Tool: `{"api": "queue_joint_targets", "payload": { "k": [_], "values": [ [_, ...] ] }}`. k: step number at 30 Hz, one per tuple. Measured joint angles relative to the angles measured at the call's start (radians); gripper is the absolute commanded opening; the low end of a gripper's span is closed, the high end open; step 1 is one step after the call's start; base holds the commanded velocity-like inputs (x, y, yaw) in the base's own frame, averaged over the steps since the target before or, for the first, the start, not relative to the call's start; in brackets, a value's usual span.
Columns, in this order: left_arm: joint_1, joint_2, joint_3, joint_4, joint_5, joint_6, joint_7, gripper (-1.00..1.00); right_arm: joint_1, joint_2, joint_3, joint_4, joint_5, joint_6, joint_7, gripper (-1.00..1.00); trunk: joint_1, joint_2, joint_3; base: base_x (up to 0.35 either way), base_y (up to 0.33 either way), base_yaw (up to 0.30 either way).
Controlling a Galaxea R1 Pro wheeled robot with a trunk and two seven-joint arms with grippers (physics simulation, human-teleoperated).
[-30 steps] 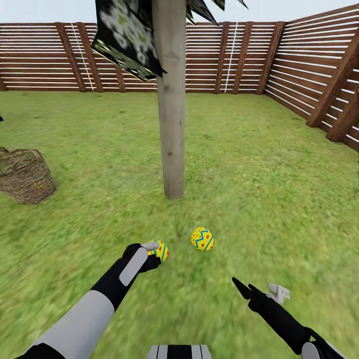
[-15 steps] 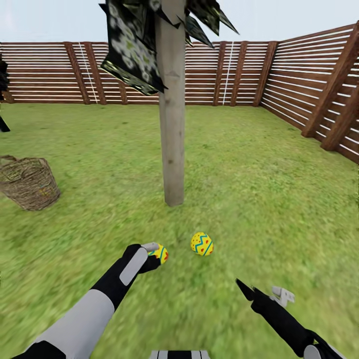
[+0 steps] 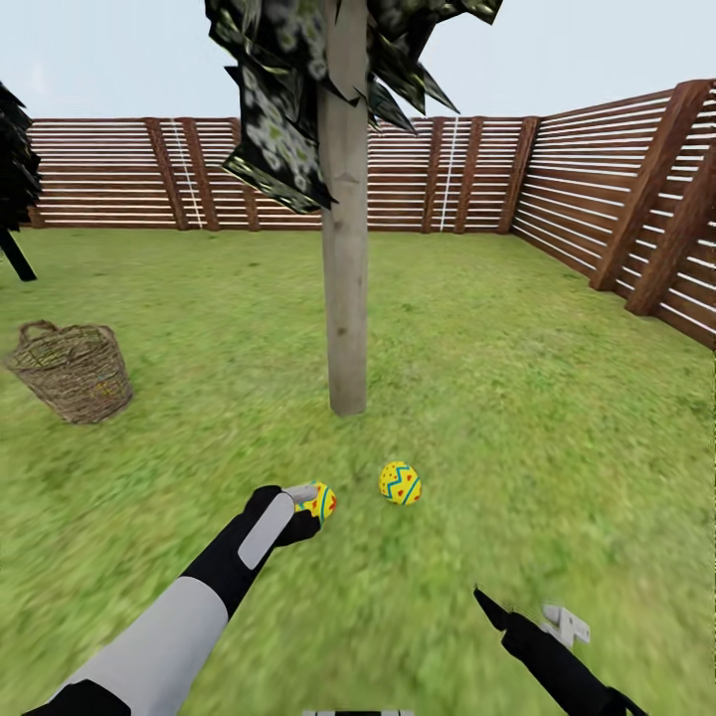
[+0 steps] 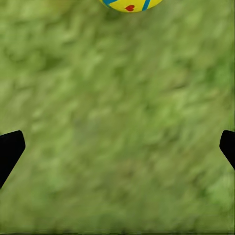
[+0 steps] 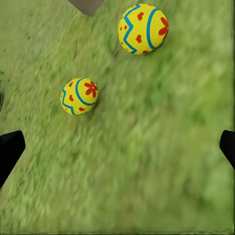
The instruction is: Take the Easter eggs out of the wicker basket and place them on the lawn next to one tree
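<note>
While both arms hang low over the lawn (image 3: 517,398), two Easter eggs lie on the grass near the tree (image 3: 346,298) trunk: one (image 3: 400,482) out front w/ nothing touching it, the other (image 3: 320,500) right at the left end effector (image 3: 303,507). Left wrist cam shows its fingers (image 4: 10,149) spread wide, grass between, so released imo. Right end effector (image 3: 492,609) also spread, nothing in it. Wicker basket (image 3: 75,371) sits well apart on the left, can't see inside. Fence (image 3: 447,174) behind.

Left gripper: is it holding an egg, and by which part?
Nothing held: the left gripper has its jaws wide apart over grass, and the egg lies beyond them.
</note>
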Motion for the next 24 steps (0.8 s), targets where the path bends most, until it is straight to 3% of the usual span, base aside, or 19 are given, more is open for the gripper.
{"api": "queue_joint_targets", "payload": {
  "k": [7,15,19,24],
  "values": [
    [0.004,0.000,0.002,-0.004,0.000,-0.003,0.003,1.00,0.000,-0.004,-0.007,0.068,0.001,0.000,0.002,1.00,-0.016,0.028,0.024,-0.034,0.000,0.000],
    [0.012,0.006,-0.002,-0.014,-0.012,-0.059,-0.005,1.00,0.000,-0.007,-0.028,0.127,0.002,0.000,0.010,1.00,-0.047,0.084,0.049,-0.003,0.000,0.000],
    [0.024,0.041,-0.003,-0.022,-0.014,-0.122,-0.026,1.00,0.000,-0.008,-0.065,0.132,0.007,0.002,0.015,1.00,-0.062,0.112,0.062,0.000,0.000,0.000],
    [0.078,0.082,-0.006,-0.017,-0.014,-0.227,-0.040,1.00,0.005,-0.007,-0.092,0.154,0.022,0.002,0.012,1.00,-0.082,0.147,0.077,0.000,0.000,0.000]
  ]
}}
